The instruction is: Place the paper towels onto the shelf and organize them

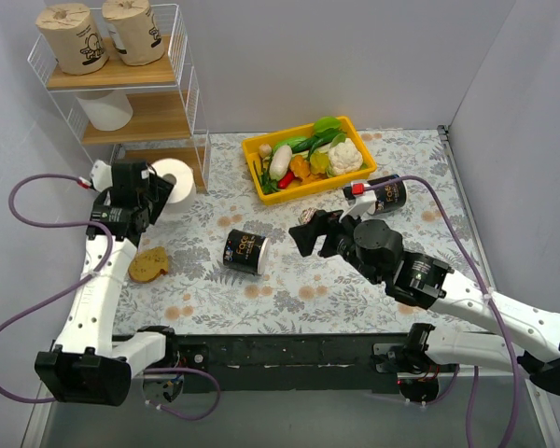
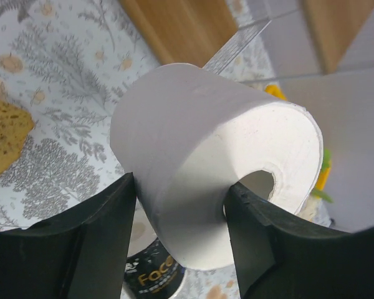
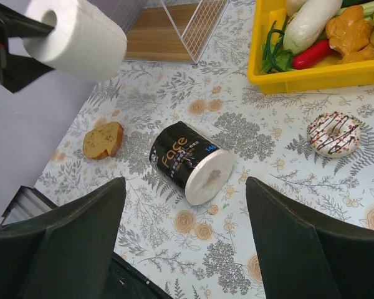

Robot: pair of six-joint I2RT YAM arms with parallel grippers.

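The left arm point(image 1: 93, 299) reaches forward from its base. The left tool point(image 1: 154, 191) is clamped on the wall of a white paper towel roll point(image 1: 175, 177), one finger outside and one at the core. The right arm point(image 1: 448, 289) stretches toward the left. The right tool point(image 1: 304, 233) gapes wide, holding nothing.

Desk point(image 1: 289, 299): floral-print cover. Back left corner: shelf point(image 1: 112, 78), white wire with wooden boards, standing on the desk.

Top tier: left tan roll point(image 1: 72, 37) and right tan roll point(image 1: 133, 30), upright, side by side. Middle tier: one white roll point(image 1: 105, 109), upright.

Back centre: yellow bin point(image 1: 317, 186) of vegetables. Mid-desk: black-wrapped roll point(image 1: 245, 252) on its side. Second black-wrapped roll point(image 1: 389, 193) just right of the bin. Bread slice point(image 1: 149, 264) toward the left. Doughnut point(image 3: 333, 132) near the bin.
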